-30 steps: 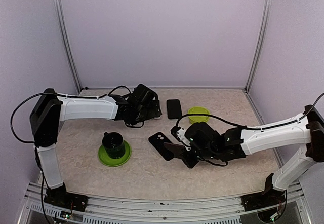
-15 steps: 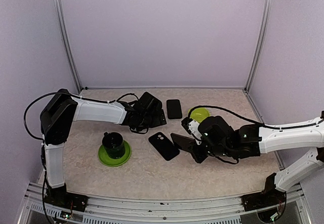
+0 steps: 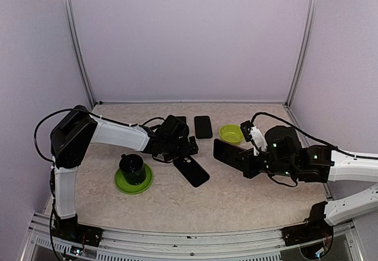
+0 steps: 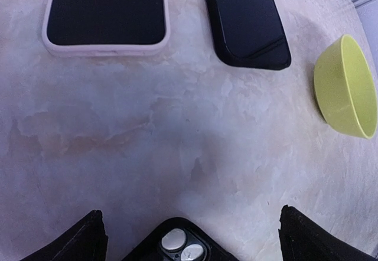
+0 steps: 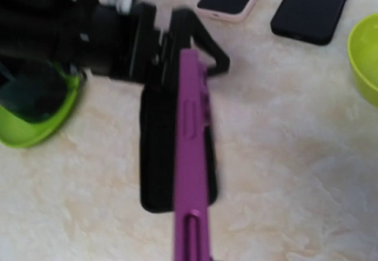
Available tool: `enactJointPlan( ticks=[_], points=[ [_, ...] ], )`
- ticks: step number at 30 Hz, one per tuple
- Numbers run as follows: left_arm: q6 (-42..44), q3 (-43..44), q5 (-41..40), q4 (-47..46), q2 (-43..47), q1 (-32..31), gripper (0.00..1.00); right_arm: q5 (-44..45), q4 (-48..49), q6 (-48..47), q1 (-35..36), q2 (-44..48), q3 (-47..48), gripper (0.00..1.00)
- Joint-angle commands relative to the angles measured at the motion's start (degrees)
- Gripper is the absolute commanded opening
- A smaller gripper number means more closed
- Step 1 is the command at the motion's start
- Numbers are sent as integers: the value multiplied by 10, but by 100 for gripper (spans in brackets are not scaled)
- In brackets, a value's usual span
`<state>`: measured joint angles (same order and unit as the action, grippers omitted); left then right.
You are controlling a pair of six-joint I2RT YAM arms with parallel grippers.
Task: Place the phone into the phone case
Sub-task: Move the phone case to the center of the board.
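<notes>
Step in hand, as judged: carrying the phone to the case, insertion not yet begun. Right gripper [image 3: 241, 159] was clamped on the phone [image 3: 226, 152], held clear of the table [image 3: 177, 208] and apart from the phone case [image 3: 191, 171], to its right. In the right wrist view the phone showed edge-on with a purple side, lined up roughly along the length of the case below. The case lay flat between the two arms. Left gripper [image 3: 183, 150] sat at its camera-cutout end with its fingers [image 4: 82, 240] spread wide on either side of that end, gripping nothing. Whether they touched the case could not be told. Next move, as judged: lower the phone flat over the case, match the camera end to the cutout, then press one edge in and seat the rest. The left arm probably needs to steady the case without covering the opening. In the way: the left fingers crowded the end where the phone's corner must drop. Also present: a dark cup [image 3: 132, 166] on a green saucer [image 3: 142, 183] near the case's left side, a yellow-green bowl [image 3: 231, 133] close behind the right gripper, and a black handset [image 3: 203, 127] and a pink-cased handset [image 4: 106, 13] farther back, clear of the path.
</notes>
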<state>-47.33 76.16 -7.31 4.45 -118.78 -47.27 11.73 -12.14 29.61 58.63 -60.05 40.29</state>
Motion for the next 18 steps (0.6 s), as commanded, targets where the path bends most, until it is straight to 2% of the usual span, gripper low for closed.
enactJointPlan(
  ticks=[1,9,18],
  points=[
    [0,-9,26,-16,2,-12,99,-3,35,20,-12,29,-8,0],
    [-23,-44,53,-37,14,-26,99,-8,22,89,-33,36,-22,0],
    [-67,-83,51,-59,41,-54,99,-75,22,145,-52,6,-21,0]
  ],
)
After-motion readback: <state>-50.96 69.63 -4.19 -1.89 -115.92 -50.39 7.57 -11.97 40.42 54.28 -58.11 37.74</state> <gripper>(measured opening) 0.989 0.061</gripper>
